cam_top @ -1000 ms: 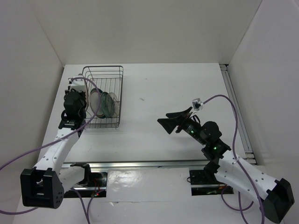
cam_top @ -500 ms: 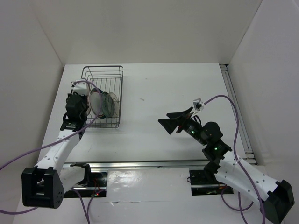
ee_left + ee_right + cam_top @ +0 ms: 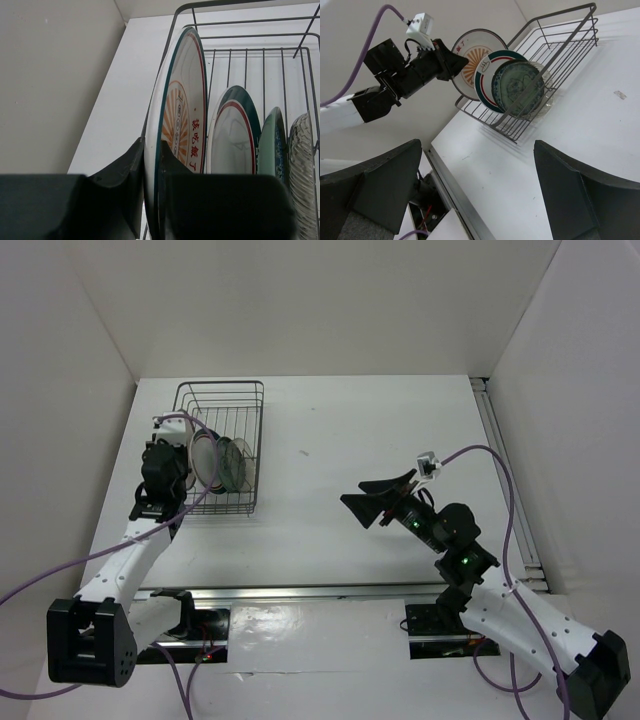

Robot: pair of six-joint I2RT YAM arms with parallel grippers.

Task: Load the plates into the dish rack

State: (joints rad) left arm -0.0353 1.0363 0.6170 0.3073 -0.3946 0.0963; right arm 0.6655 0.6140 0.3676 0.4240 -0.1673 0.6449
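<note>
My left gripper is shut on the rim of the orange sunburst plate, one finger on each face. It holds the plate upright at the left end of the dark wire dish rack; the plate's lower edge is hidden. Beside it in the rack stand the white plate with the green-red ring, the teal plate and the pale grey plate. The right wrist view shows the same row: sunburst plate, ringed plate, teal plate. My right gripper hangs open and empty over mid-table, pointed at the rack.
White walls close in the table at the left, back and right. A metal rail runs along the near edge and another down the right side. Purple cables loop off both arms.
The left gripper has shifted slightly toward the near side with the sunburst plate, which now stands more upright by the other plates. The right arm has barely moved.
</note>
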